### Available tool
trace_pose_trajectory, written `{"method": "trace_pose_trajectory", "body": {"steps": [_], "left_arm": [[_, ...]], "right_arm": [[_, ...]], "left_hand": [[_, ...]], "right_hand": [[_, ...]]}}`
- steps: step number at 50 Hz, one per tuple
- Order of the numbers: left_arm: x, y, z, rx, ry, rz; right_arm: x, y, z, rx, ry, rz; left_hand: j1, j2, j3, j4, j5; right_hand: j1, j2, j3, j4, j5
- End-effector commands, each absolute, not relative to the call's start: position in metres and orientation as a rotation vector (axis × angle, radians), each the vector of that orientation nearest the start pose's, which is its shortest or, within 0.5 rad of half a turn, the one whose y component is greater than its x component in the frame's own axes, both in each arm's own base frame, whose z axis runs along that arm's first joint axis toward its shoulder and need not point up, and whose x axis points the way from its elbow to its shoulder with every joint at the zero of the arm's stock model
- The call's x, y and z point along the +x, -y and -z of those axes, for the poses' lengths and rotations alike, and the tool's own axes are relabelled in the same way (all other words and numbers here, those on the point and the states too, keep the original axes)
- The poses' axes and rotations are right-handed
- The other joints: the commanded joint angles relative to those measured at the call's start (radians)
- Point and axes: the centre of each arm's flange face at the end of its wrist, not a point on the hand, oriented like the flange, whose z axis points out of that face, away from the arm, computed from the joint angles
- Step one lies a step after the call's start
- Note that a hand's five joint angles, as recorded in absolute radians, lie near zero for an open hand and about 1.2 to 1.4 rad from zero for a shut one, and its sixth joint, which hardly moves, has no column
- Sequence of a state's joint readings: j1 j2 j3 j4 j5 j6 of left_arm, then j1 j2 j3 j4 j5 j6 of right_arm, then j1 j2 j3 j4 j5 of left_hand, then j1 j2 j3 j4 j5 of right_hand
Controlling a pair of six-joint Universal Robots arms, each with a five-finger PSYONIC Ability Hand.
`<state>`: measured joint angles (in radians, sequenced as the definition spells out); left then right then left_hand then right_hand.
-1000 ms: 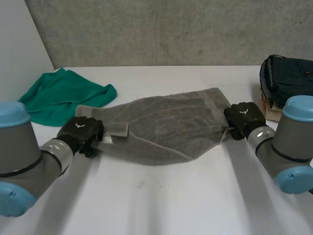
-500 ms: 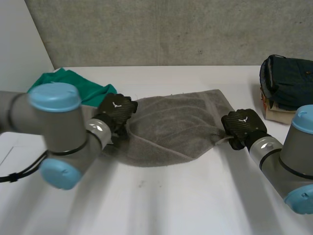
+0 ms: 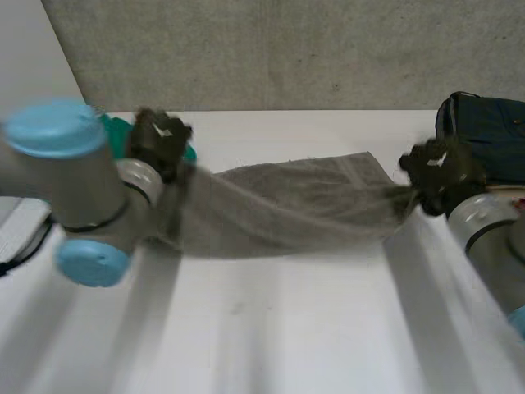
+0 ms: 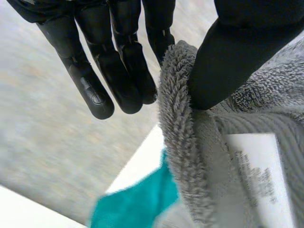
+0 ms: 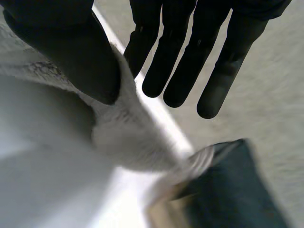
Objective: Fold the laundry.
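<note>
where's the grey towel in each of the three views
Head view: the grey towel is stretched between the left hand and the right hand.
Left wrist view: pinched under the hand's thumb, beside the green cloth.
Right wrist view: bunched under the thumb, near the dark bag.
Landmarks: green cloth and dark bag also lie in the head view.

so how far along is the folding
Early. Done: both ends of the grey towel are gripped. In hand: the left hand pinches one end and the right hand the other, with the towel stretched out between them over the table. Left: no fold shows yet, and the green cloth beside the left hand waits.
</note>
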<state>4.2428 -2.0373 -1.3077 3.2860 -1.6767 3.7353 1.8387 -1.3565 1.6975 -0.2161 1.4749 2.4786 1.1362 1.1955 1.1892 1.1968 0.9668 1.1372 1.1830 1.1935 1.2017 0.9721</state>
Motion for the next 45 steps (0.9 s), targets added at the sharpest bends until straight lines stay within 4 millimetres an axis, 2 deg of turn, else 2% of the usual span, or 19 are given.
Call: {"method": "trace_pose_trajectory", "body": {"steps": [1,2,3,5,7,10,16,17,21,25,27,29,32,33,35,37,38,40,45], "left_arm": [[-0.252,0.28,-0.331,0.793,-1.8,2.298],[-0.241,0.277,-0.346,0.76,-1.782,2.328],[-0.234,0.276,-0.351,0.746,-1.782,2.333],[-0.218,0.276,-0.361,0.723,-1.804,2.322],[-0.209,0.277,-0.361,0.719,-1.836,2.301],[-0.196,0.282,-0.352,0.724,-1.936,2.244],[-0.194,0.289,-0.309,0.811,-2.171,2.095],[-0.196,0.298,-0.29,0.833,-2.232,2.038],[-0.202,0.324,-0.261,0.861,-2.289,1.979],[-0.215,0.359,-0.252,0.878,-2.212,2.048],[-0.224,0.373,-0.254,0.881,-2.148,2.114],[-0.236,0.397,-0.272,0.866,-1.974,2.269],[-0.243,0.419,-0.301,0.804,-1.734,2.447],[-0.244,0.431,-0.326,0.735,-1.552,2.555],[-0.244,0.438,-0.352,0.647,-1.367,2.653],[-0.242,0.44,-0.389,0.531,-1.113,2.763],[-0.242,0.44,-0.399,0.499,-1.044,2.789],[-0.241,0.437,-0.418,0.442,-0.897,2.854],[-0.241,0.437,-0.418,0.411,-0.911,2.913]], "right_arm": [[0.198,0.274,-0.315,-1.258,-2.163,2.454],[0.196,0.272,-0.325,-1.248,-2.164,2.469],[0.192,0.267,-0.343,-1.23,-2.162,2.497],[0.19,0.261,-0.359,-1.222,-2.159,2.511],[0.186,0.257,-0.371,-1.226,-2.183,2.496],[0.184,0.258,-0.369,-1.252,-2.236,2.433],[0.19,0.279,-0.33,-1.366,-2.385,2.166],[0.192,0.283,-0.324,-1.385,-2.397,2.139],[0.203,0.301,-0.302,-1.433,-2.438,2.06],[0.217,0.323,-0.285,-1.427,-2.46,2.056],[0.225,0.344,-0.285,-1.364,-2.429,2.165],[0.228,0.357,-0.29,-1.302,-2.379,2.274],[0.236,0.384,-0.32,-1.095,-2.15,2.615],[0.238,0.39,-0.33,-1.023,-2.063,2.712],[0.241,0.4,-0.363,-0.804,-1.772,2.973],[0.242,0.402,-0.382,-0.693,-1.582,3.1],[0.242,0.402,-0.398,-0.59,-1.421,3.19],[0.243,0.4,-0.409,-0.524,-1.3,3.248],[0.248,0.4,-0.408,-0.5,-1.248,3.255]], "left_hand": [[0.26,0.201,0.207,0.199,0.255],[0.26,0.201,0.207,0.199,0.255],[0.26,0.201,0.207,0.199,0.255],[0.26,0.201,0.207,0.199,0.255],[0.26,0.201,0.207,0.199,0.255],[0.26,0.201,0.207,0.199,0.255],[0.26,0.201,0.207,0.199,0.255],[0.26,0.201,0.207,0.199,0.255],[0.26,0.201,0.207,0.199,0.255],[0.26,0.201,0.207,0.199,0.255],[0.26,0.201,0.207,0.199,0.255],[0.26,0.201,0.207,0.199,0.255],[0.26,0.201,0.207,0.199,0.255],[0.26,0.201,0.207,0.199,0.255],[0.26,0.201,0.207,0.199,0.255],[0.26,0.201,0.207,0.199,0.255],[0.26,0.201,0.207,0.199,0.255],[0.26,0.201,0.207,0.199,0.255],[0.26,0.201,0.207,0.199,0.255]], "right_hand": [[0.259,0.213,0.203,0.195,0.25],[0.259,0.213,0.203,0.195,0.25],[0.259,0.213,0.203,0.195,0.25],[0.259,0.213,0.203,0.195,0.25],[0.259,0.213,0.203,0.195,0.25],[0.259,0.213,0.203,0.195,0.25],[0.259,0.213,0.203,0.195,0.25],[0.259,0.213,0.203,0.195,0.25],[0.259,0.213,0.203,0.195,0.25],[0.259,0.213,0.203,0.195,0.25],[0.259,0.213,0.203,0.195,0.25],[0.259,0.213,0.203,0.195,0.25],[0.259,0.213,0.203,0.195,0.25],[0.259,0.213,0.203,0.195,0.25],[0.259,0.213,0.203,0.195,0.25],[0.259,0.213,0.203,0.195,0.25],[0.259,0.213,0.203,0.195,0.25],[0.259,0.213,0.203,0.195,0.25],[0.259,0.213,0.203,0.195,0.25]]}}
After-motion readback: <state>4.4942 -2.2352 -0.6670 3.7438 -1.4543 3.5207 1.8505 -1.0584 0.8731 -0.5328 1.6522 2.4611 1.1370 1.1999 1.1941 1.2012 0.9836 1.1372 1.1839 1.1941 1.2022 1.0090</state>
